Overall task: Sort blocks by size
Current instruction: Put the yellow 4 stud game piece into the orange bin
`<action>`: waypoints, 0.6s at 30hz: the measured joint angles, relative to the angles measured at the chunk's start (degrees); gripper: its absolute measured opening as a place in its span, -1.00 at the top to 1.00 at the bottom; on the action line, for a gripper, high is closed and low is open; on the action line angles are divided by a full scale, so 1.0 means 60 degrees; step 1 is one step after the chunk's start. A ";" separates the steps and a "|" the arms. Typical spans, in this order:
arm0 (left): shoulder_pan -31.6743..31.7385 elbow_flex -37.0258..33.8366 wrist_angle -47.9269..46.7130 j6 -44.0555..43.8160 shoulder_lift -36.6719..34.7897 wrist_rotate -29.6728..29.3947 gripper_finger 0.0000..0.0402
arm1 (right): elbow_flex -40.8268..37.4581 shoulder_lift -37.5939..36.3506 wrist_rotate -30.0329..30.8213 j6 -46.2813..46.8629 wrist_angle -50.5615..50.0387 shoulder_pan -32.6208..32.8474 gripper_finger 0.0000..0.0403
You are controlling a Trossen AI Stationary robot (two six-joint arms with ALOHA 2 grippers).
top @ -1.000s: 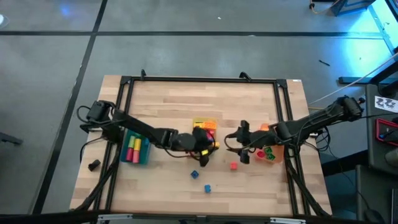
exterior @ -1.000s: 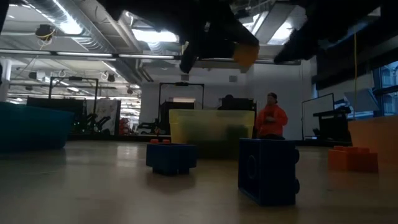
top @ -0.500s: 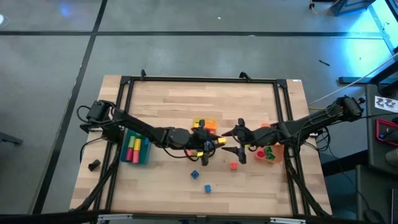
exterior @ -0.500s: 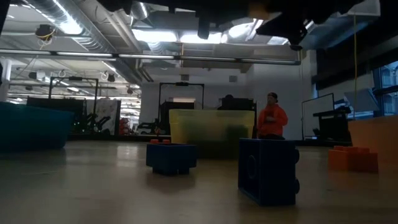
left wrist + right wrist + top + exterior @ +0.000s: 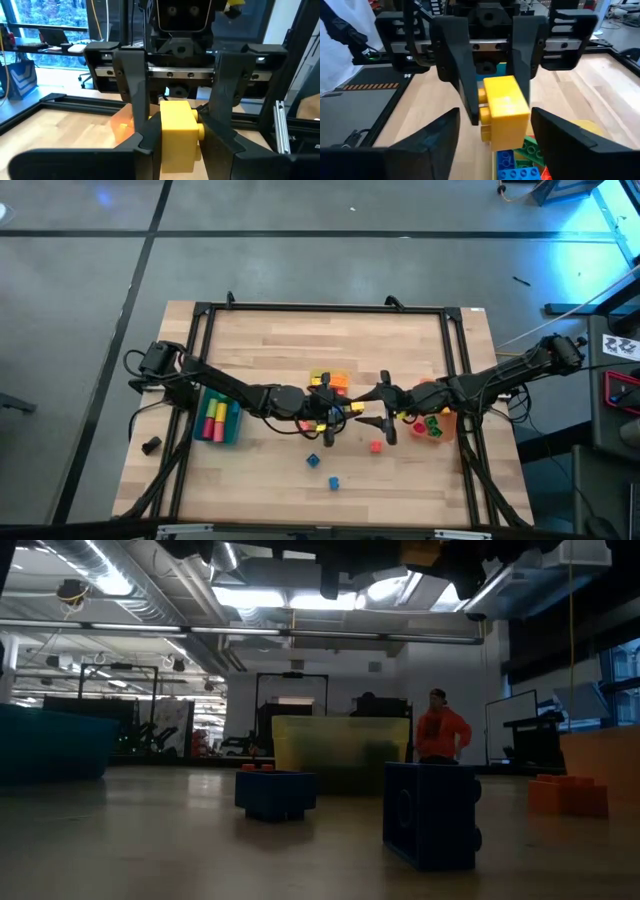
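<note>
While the left claw (image 5: 177,132) pinches a yellow block (image 5: 177,134) above the middle of the surface (image 5: 270,345), the right claw (image 5: 492,135) faces it, fingers spread either side. A good handover needs the right claw squarely clamped before the left lets go.

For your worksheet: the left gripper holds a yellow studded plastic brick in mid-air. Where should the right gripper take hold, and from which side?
Take the yellow studded plastic brick by its free end, coming head-on from the side facing away from the left gripper. That gripper's fingers clamp only the far part, so the near end juts out bare. The open right gripper already straddles it; closing on the flat faces looks safest.
</note>
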 joint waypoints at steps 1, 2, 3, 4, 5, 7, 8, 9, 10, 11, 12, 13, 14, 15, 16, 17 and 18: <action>0.0000 0.0000 0.0024 0.0000 0.0000 0.0000 0.54 | 0.0000 0.0000 -0.0064 -0.0030 0.0000 0.0000 -0.16; 0.0000 0.0000 0.0039 0.0000 0.0000 0.0000 0.53 | 0.0000 0.0000 -0.0071 -0.0112 0.0004 0.0000 -0.11; 0.0000 0.0000 0.0089 -0.0004 0.0000 0.0000 0.53 | 0.0000 0.0000 -0.0075 -0.0149 0.0004 0.0000 -0.06; 0.0000 0.0000 0.0131 -0.0007 0.0000 0.0000 0.53 | 0.0000 0.0000 -0.0075 -0.0151 0.0004 0.0000 0.00; 0.0000 0.0000 0.0155 -0.0018 0.0000 0.0000 0.53 | 0.0000 0.0000 -0.0075 -0.0153 0.0004 0.0000 0.04; 0.0000 0.0000 0.0165 -0.0054 0.0000 0.0015 0.53 | 0.0000 0.0004 -0.0071 -0.0155 0.0000 0.0000 0.13; -0.0005 0.0000 0.0162 -0.0058 0.0000 0.0011 0.53 | 0.0000 0.0004 -0.0075 -0.0155 -0.0001 0.0000 0.18; -0.0007 0.0000 0.0161 -0.0066 0.0000 0.0011 0.53 | 0.0000 0.0004 -0.0075 -0.0159 -0.0004 0.0000 0.21; -0.0007 0.0000 0.0161 -0.0087 0.0000 0.0012 0.53 | 0.0000 0.0004 -0.0075 -0.0162 -0.0004 0.0000 0.25; -0.0008 0.0000 0.0161 -0.0087 0.0000 0.0012 0.53 | 0.0000 0.0004 -0.0074 -0.0169 -0.0007 0.0000 0.30; -0.0011 0.0000 0.0161 -0.0075 0.0000 0.0012 0.53 | 0.0000 0.0004 -0.0083 -0.0163 -0.0010 0.0000 0.34; -0.0011 0.0000 0.0157 -0.0055 0.0000 0.0034 0.53 | 0.0000 0.0004 -0.0094 -0.0164 -0.0011 0.0000 0.39; -0.0011 0.0000 0.0158 -0.0054 0.0000 0.0053 0.53 | 0.0000 0.0004 -0.0103 -0.0167 -0.0011 0.0000 0.43; -0.0015 0.0000 0.0161 -0.0043 0.0000 0.0062 0.53 | 0.0000 0.0004 -0.0121 -0.0173 -0.0007 0.0000 0.47; -0.0015 0.0000 0.0157 -0.0040 0.0000 0.0066 0.53 | 0.0000 0.0004 -0.0148 -0.0192 -0.0007 0.0001 0.48; -0.0015 0.0000 0.0140 -0.0040 0.0000 0.0069 0.53 | 0.0000 0.0009 -0.0152 -0.0203 -0.0007 0.0000 0.48; -0.0015 0.0000 0.0095 -0.0040 0.0000 0.0092 0.52 | 0.0000 0.0011 -0.0180 -0.0220 -0.0011 0.0000 0.48</action>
